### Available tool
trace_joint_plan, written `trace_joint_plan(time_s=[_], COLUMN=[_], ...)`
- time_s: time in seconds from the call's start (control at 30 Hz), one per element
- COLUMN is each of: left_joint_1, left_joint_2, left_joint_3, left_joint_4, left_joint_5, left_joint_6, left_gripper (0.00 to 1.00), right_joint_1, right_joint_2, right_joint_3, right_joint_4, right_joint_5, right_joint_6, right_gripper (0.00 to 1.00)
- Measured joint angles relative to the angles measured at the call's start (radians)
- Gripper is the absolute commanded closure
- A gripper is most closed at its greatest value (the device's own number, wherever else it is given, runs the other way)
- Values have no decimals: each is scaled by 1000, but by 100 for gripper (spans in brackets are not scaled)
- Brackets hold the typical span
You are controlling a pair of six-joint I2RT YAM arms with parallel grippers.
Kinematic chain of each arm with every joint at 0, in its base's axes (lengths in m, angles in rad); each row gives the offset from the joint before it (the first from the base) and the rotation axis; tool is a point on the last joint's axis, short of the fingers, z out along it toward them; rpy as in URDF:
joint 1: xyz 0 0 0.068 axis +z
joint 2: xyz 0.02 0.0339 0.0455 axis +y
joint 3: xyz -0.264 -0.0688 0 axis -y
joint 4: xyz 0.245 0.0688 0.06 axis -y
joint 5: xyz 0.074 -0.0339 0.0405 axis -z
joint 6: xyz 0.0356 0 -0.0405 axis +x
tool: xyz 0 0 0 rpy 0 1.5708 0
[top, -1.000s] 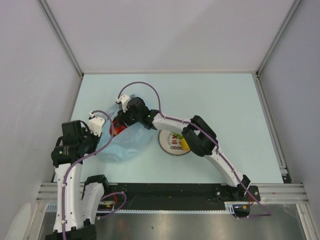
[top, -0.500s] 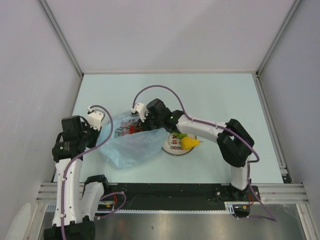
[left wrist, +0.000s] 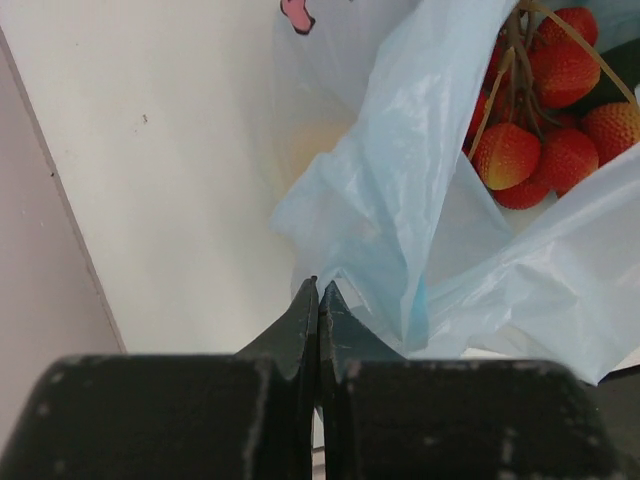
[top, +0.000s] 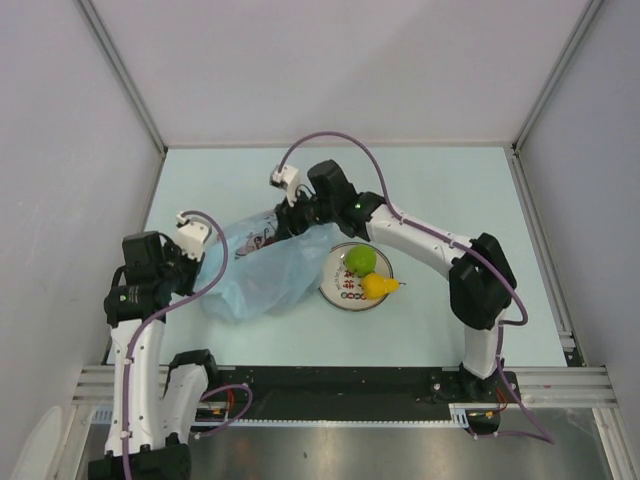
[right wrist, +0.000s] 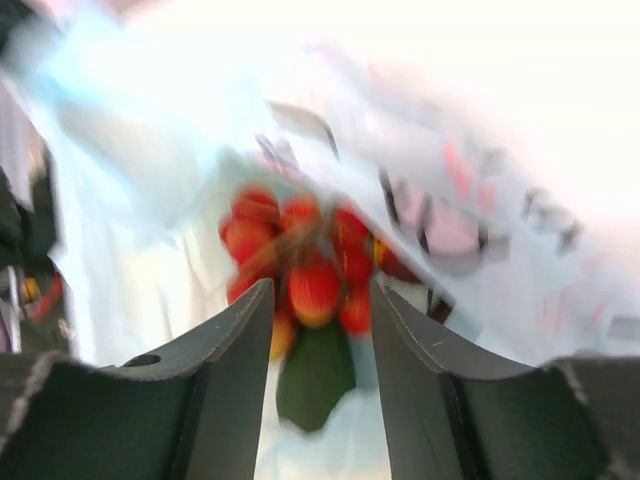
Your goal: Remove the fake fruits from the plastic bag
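Observation:
The light-blue plastic bag (top: 255,275) lies left of centre, its mouth facing the far right. My left gripper (left wrist: 318,285) is shut on a fold of the bag's (left wrist: 400,200) edge; from above it (top: 200,268) sits at the bag's left side. My right gripper (top: 290,218) is at the bag's mouth, open. Its tips (right wrist: 320,292) frame a blurred cluster of red berries (right wrist: 305,260) and a dark green fruit (right wrist: 318,375) inside the bag (right wrist: 150,200). The berries (left wrist: 540,130) also show in the left wrist view. A green apple (top: 361,259) and a yellow fruit (top: 376,287) lie on the white plate (top: 340,290).
The plate touches the bag's right edge, under the right forearm (top: 420,235). Grey walls close the table on the left, far and right sides. A metal rail (top: 340,380) carrying both arm bases runs along the near edge.
The right arm has swung off the plate and its gripper is back at the bag's mouth. The green apple now shows uncovered on the plate. The left gripper has kept its grip.

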Motion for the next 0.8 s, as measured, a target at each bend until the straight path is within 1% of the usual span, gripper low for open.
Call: trace_joint_plan(time_s=[0.13, 0.23, 0.3, 0.37, 0.43, 0.5, 0.57, 0.6, 0.67, 0.8], left_joint_1=[0, 0, 0, -4, -11, -17, -24, -29, -42, -84], left_joint_2=[-3, 14, 50, 136, 281, 418, 531, 563, 582, 544], left_joint_3=[12, 74, 146, 278, 471, 669, 794, 822, 827, 767], left_joint_4=[-13, 18, 59, 98, 110, 125, 148, 152, 147, 151], left_joint_5=[-9, 0, 18, 50, 91, 136, 170, 185, 199, 215], left_joint_6=[-1, -40, -80, -129, -174, -214, -247, -260, -281, -317], left_gripper=[100, 100, 100, 100, 99, 100, 100, 100, 100, 100], right_joint_1=[6, 33, 41, 39, 12, -30, -68, -82, -101, -66], right_joint_2=[74, 119, 161, 221, 263, 271, 257, 241, 190, 67], right_joint_3=[164, 231, 274, 330, 353, 339, 311, 290, 246, 220], right_joint_4=[44, 54, 54, 50, 42, 16, 24, 28, 26, 42], right_joint_5=[-9, 71, 126, 164, 173, 181, 200, 210, 250, 303], right_joint_6=[32, -16, -42, -58, -71, -74, -72, -71, -68, -81], right_gripper=[55, 58, 60, 60, 60, 54, 49, 48, 47, 49])
